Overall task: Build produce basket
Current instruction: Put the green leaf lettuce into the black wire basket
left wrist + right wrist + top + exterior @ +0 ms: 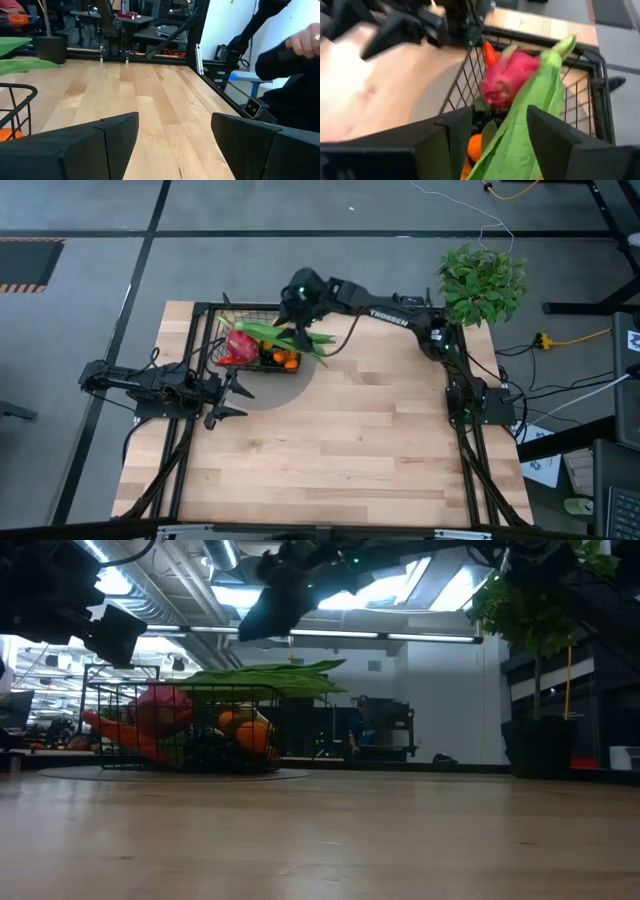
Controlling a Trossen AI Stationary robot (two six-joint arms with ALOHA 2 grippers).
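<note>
The black wire basket (245, 311) stands on a grey round mat at the table's far left. In it lie a pink dragon fruit (512, 75), oranges (476, 145) and an orange-red piece (490, 52). Long green leaves (280, 332) lie across the basket's top rim (265, 680), with one end reaching past its right side. My right gripper (297, 308) hovers open just above the leaves (520, 130); the low view shows a gap between them (270, 625). My left gripper (232, 392) waits open and level beside the basket's near left corner (175, 120).
A leafy potted plant (483, 280) stands at the far right corner. The grey mat (275, 388) shows at the basket's near side. Bare wood (350, 450) stretches over the near and right parts of the table. A person's hand (305, 42) shows beyond the table's edge.
</note>
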